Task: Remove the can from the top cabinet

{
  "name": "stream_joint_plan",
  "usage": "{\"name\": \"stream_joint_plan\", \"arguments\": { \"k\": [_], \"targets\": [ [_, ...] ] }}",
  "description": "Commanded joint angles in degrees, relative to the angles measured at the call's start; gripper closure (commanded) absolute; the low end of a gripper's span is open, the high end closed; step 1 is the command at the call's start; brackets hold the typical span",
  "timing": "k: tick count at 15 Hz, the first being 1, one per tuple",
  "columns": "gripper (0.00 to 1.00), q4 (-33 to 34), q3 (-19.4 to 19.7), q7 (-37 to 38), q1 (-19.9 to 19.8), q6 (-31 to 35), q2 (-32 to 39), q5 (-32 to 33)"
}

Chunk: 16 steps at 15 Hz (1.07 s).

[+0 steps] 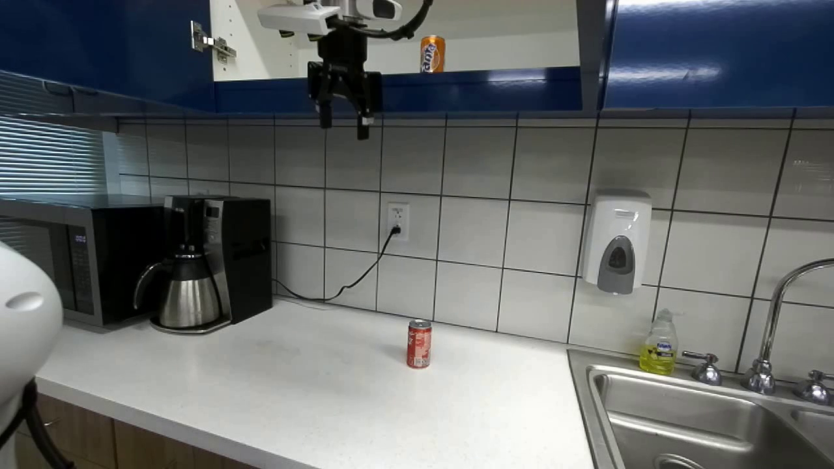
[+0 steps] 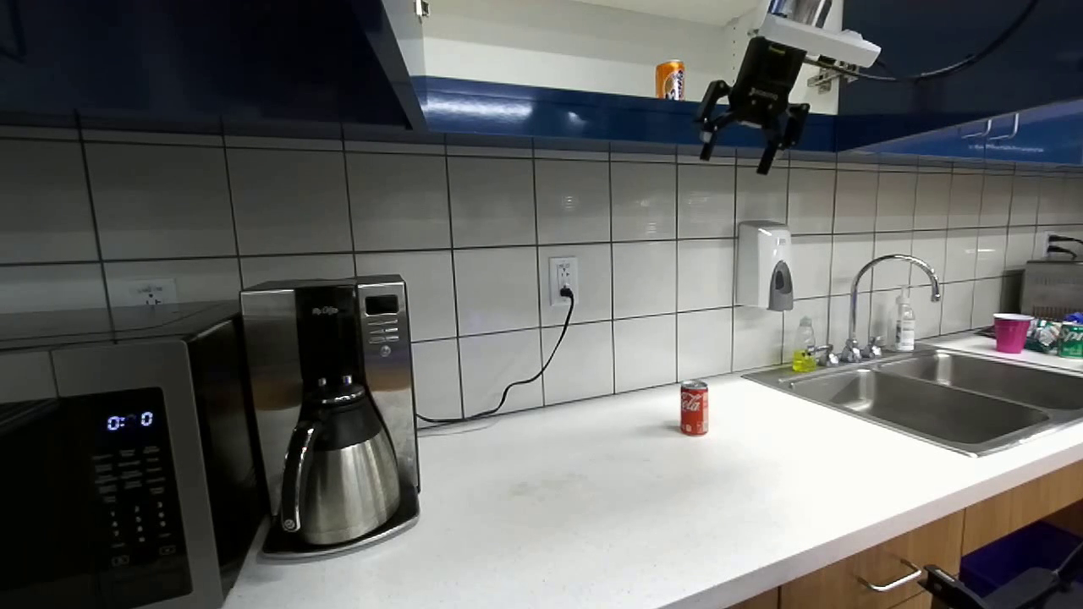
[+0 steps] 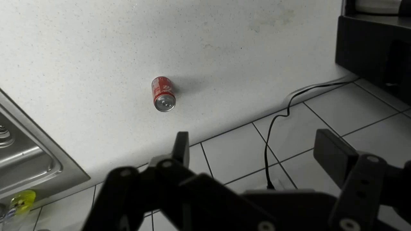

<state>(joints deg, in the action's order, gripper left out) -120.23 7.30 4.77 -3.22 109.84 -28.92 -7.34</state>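
Left edge, in an exterior view: white robot arm [image 1: 26,319], mostly out of frame. Microwave [image 1: 127,254] next, cropped in both exterior views. Coffee maker [image 1: 251,254] with steel carafe [image 1: 191,299]; wrist view catches only part of each.

Gripper [image 1: 344,127] points down in front of the top cabinet [image 1: 482,91], tips below its front edge. Jaws spread wide, tiled wall [image 3: 236,150] showing between them in wrist view. Power outlet [image 1: 399,221] mostly hidden by the gripper in wrist view.

Coca-Cola can [image 1: 419,345] upright on the counter [image 1: 293,384], lettering only partly readable. Fanta can [image 1: 432,54] upright inside the top cabinet, bottom end hidden behind the front edge in both exterior views, label partly turned away. It's apart from the jaws; depth gap hard to judge.

Then soap dispenser [image 1: 618,241] on the wall, dish soap bottle [image 1: 658,348] at the back of the sink [image 1: 580,391]; bottle and sink cut off in wrist view. Far right, in an exterior view: pink cup [image 2: 1012,334], green can [image 2: 1071,340] cropped. Dark object [image 2: 1019,590] below, also cropped; can't tell what.
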Motion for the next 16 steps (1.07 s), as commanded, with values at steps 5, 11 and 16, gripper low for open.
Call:
{"name": "stream_joint_plan", "arguments": {
  "k": [5,11,16],
  "targets": [
    [0.00,6.8,-1.9,3.0,-0.9,-1.1,-0.5,-0.9],
    [0.00,10.2,-2.8,4.9,-1.1,-0.8,-0.2,-0.3],
    [0.00,13.2,-3.0,6.4,-1.3,0.6,0.6,-0.3]
  ]
}}
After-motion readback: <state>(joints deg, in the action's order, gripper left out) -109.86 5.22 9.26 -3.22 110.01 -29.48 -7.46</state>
